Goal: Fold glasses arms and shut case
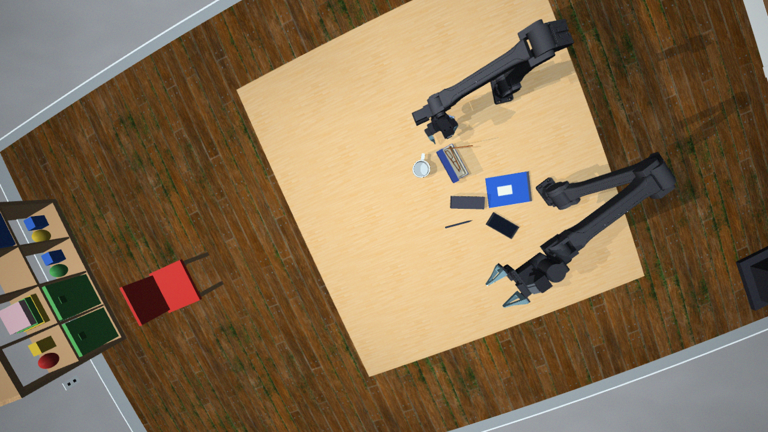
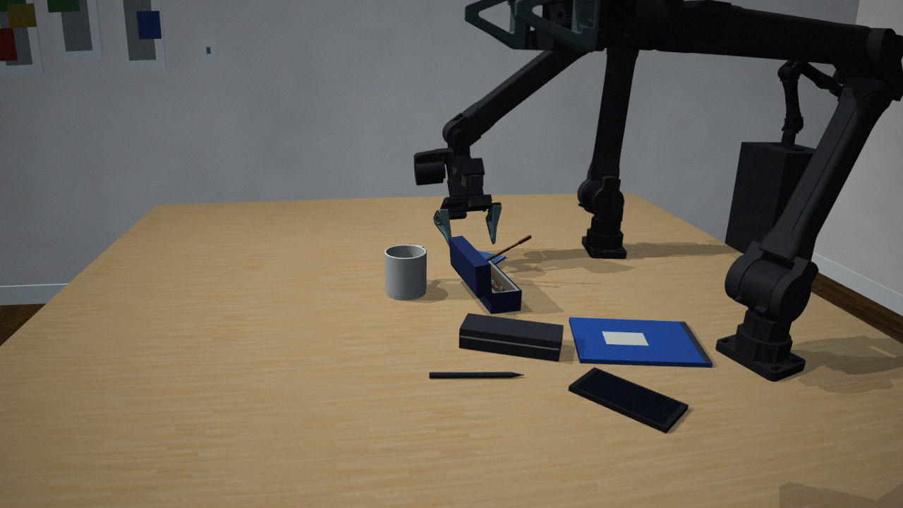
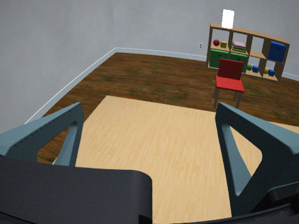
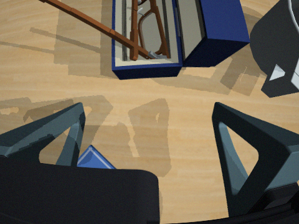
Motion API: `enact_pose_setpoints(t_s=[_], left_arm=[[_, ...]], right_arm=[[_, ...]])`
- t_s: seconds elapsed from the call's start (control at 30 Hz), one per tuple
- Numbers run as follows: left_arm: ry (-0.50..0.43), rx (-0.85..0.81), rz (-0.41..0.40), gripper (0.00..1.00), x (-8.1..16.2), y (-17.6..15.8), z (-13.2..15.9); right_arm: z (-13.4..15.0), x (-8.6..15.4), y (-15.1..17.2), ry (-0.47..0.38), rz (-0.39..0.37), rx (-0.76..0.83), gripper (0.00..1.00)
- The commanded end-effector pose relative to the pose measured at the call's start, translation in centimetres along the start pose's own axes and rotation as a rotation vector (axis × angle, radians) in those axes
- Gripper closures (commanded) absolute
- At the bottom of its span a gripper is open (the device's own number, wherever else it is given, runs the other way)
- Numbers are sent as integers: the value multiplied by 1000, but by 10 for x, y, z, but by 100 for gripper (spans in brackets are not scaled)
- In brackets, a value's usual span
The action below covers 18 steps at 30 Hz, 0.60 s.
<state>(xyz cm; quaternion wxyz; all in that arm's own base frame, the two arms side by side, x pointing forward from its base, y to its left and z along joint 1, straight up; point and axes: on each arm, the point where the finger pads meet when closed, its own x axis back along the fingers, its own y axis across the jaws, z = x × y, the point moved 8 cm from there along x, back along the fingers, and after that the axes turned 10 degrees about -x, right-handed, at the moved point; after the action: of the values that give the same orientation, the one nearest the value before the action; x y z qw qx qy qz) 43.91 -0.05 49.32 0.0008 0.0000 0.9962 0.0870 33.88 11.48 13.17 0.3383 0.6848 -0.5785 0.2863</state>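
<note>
Two pairs of jaws belong to me, and both stand wide, with nothing between them. My right gripper (image 1: 444, 131) (image 2: 471, 242) (image 4: 148, 109) points down over the table (image 1: 332, 161) (image 2: 189, 379) (image 3: 149, 140) (image 4: 193, 124), near one short end of the open blue case (image 1: 449, 165) (image 2: 470, 265) (image 4: 147, 73). In its wrist view this case is apart from my fingers. The case rests on the table with its lid raised, on the side of the grey mug (image 1: 421, 169) (image 2: 405, 272) (image 4: 277, 40). The brown glasses (image 4: 159, 28) lie inside it, but one glasses arm (image 1: 462, 146) (image 2: 511, 247) (image 4: 90, 25) sticks out across the long edge; the other glasses arm (image 4: 134, 31) lies along the case. A small blue cloth (image 2: 497, 257) (image 4: 94, 158) is on the table, partly hidden in my right wrist view. My left gripper (image 1: 496, 295) (image 2: 492, 8) (image 3: 149, 109) hangs high and well apart from the case. Between are the dark closed case (image 1: 467, 202) (image 2: 511, 338), the blue book (image 1: 496, 198) (image 2: 669, 344), the pen (image 1: 458, 224) (image 2: 476, 375) and the phone (image 1: 501, 225) (image 2: 628, 398). The left wrist view looks toward a red chair (image 1: 177, 284) (image 3: 229, 84) past the table edge.
</note>
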Motion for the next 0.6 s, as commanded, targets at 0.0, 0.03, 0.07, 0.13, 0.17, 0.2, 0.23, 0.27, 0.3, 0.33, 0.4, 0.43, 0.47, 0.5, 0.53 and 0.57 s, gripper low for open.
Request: enact_pose_setpoints(t_s=[0.0,0.03,0.07,0.13,0.17,0.2,0.23,0.27,0.3,0.33,0.4,0.43,0.47,0.5,0.53,0.57], left_arm=[[-50,6,-3,0,-1,1,-26],[-50,6,-3,0,-1,1,-26],[-50,6,-3,0,-1,1,-26],[-50,6,-3,0,-1,1,-26],[-50,6,-3,0,-1,1,-26],[-50,6,-3,0,-1,1,-26],[-50,6,-3,0,-1,1,-26],[-50,6,-3,0,-1,1,-26],[-50,6,-3,0,-1,1,-26],[-50,6,-3,0,-1,1,-26],[-50,6,-3,0,-1,1,-26],[-50,6,-3,0,-1,1,-26],[-50,6,-3,0,-1,1,-26],[-50,6,-3,0,-1,1,-26],[-50,6,-3,0,-1,1,-26],[-50,6,-3,0,-1,1,-26]], right_arm=[[-10,11,-18,-24,12,129,4],[-10,11,-19,-30,10,129,4],[-10,12,-19,-34,12,127,4],[-12,15,-18,-36,19,122,4],[-12,15,-18,-36,19,122,4],[-16,16,-17,-36,24,109,4],[-16,4,-20,-32,9,78,4],[-16,3,-21,-33,11,79,4],[-14,0,-19,-32,5,74,4],[-7,-9,-8,-30,-19,55,4],[-5,-15,-4,-31,-29,47,4],[-5,-16,-4,-30,-28,48,4],[-8,-13,-6,-31,-16,58,4],[-8,-14,-6,-32,-17,58,4],[-8,-15,-3,-31,-16,58,4],[-6,-19,-4,-30,-23,52,4]])
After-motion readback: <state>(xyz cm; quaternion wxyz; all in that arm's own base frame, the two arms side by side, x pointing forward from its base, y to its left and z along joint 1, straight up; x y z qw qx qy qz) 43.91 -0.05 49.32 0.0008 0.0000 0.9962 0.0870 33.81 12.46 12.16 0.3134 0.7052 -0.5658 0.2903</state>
